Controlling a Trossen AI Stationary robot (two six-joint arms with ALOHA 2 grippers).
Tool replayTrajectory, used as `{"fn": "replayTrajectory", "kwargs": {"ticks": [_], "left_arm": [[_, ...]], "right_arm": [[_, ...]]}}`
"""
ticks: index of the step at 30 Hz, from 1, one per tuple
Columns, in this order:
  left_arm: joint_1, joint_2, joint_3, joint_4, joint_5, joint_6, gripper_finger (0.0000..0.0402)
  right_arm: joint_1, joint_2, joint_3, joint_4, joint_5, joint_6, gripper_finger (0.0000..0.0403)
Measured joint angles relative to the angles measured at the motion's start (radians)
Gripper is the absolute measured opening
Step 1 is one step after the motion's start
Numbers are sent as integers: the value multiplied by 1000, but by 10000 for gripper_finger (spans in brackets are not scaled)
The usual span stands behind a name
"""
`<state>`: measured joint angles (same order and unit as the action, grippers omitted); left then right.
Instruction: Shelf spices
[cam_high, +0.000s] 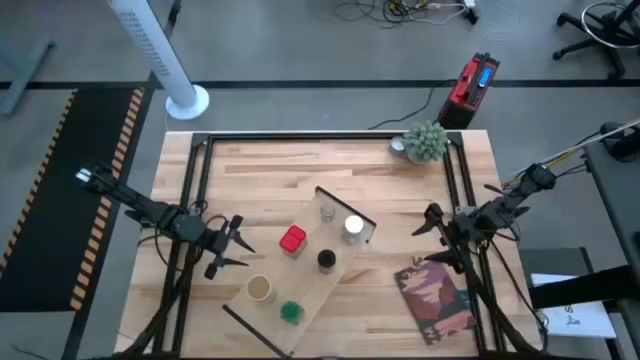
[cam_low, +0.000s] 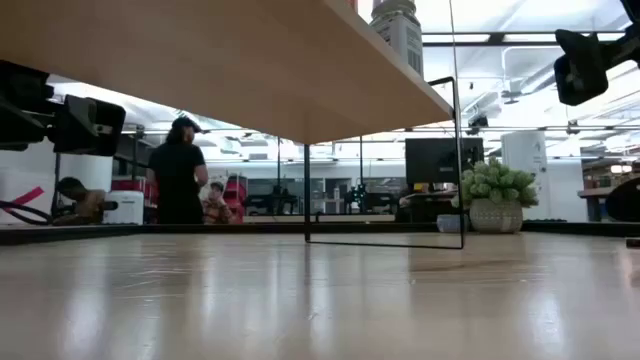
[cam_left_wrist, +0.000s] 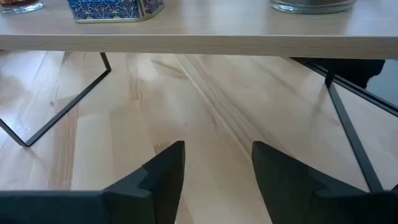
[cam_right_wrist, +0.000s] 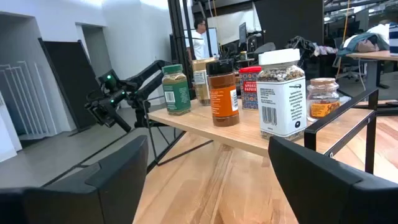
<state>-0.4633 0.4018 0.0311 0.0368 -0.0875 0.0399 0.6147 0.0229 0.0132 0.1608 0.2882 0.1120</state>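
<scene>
All six spices (cam_high: 292, 240) already stand on the shelf (cam_high: 335, 275), which lies between the two arms. The left end effector (cam_high: 238, 243) sits just beside the red jar's edge of the shelf, fingers narrow and empty. The right end effector (cam_high: 432, 222) is wide and empty. Any careless sweep could nudge the shelf and topple jars
</scene>
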Motion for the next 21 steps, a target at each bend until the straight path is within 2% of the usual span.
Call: {"fn": "replayTrajectory", "kwargs": {"ticks": [21], "left_arm": [[0,0,0,0,0,0,176]], "right_arm": [[0,0,0,0,0,0,291]]}}
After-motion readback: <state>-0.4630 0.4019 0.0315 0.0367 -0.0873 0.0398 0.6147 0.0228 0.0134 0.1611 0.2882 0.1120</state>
